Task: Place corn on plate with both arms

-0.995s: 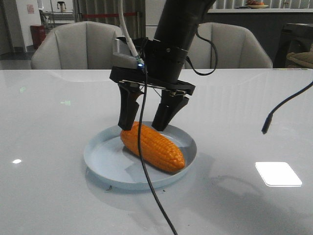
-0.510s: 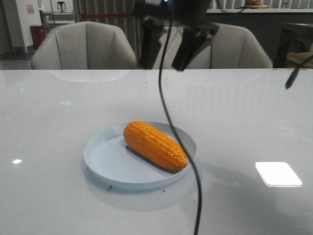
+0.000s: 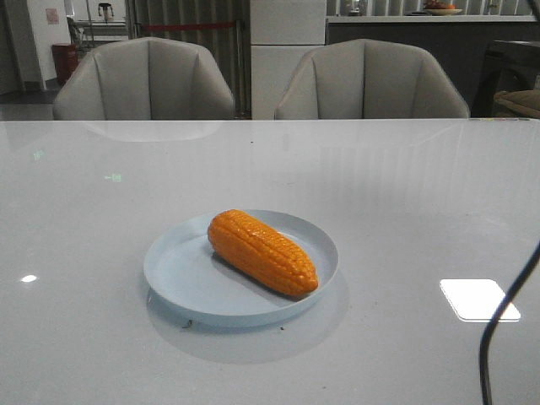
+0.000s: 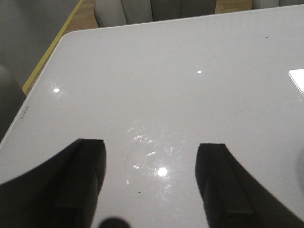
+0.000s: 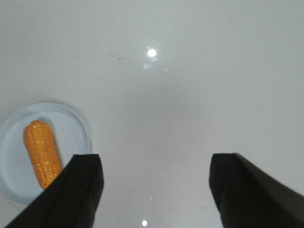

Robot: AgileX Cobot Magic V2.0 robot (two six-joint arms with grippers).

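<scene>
Front view: my arm has gone; corn point(image 3: 262, 252) lies on the plate point(image 3: 177, 274). Both claws, left point(image 4: 151, 178) and right point(image 5: 156, 185), gape empty.

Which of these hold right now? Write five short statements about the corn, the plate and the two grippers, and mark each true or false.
1. The corn lies on the plate. True.
2. A gripper is closed around the corn. False: nothing touches it in the front view, and both grippers are away from it.
3. The right gripper is open, with bare table between its fingers. True.
4. The plate is red. False: it is pale blue.
5. The left gripper holds the plate. False: it is open over bare table, holding nothing.
</scene>
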